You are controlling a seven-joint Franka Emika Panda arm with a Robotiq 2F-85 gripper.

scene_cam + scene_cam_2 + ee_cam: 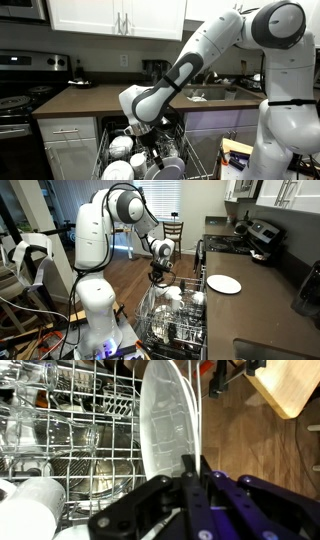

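The white robot arm with black joints point(205, 50) is bending down from its base into the pulled-out grey wire dishwasher rack point(150, 165). The rack is sitting open below the dark brown kitchen surface point(100, 100).

The jaws are clenched almost fully together. In the wrist view their two black fingertips point(189, 468) are pinching the thin rim of a large white round plate point(165, 425), one on each face of it. The plate is standing upright on edge between the rack's wire tines point(90, 445), with its rim running between the fingertips.

The first exterior view is also showing this grip. In both exterior views the jaws are hanging low over the rack among pale dishes. They are too small in the second one to tell how they are standing or which dish they are touching.

The wrist view is also showing a white cylindrical cup point(30, 505) lying near the plate at the lower edge.

An exterior view is showing what the wrist camera is missing. A second white round plate point(223, 284) is lying flat on the surface point(255, 315), right beside the rack point(170, 330). A black stove point(262, 238) is standing further along that surface.
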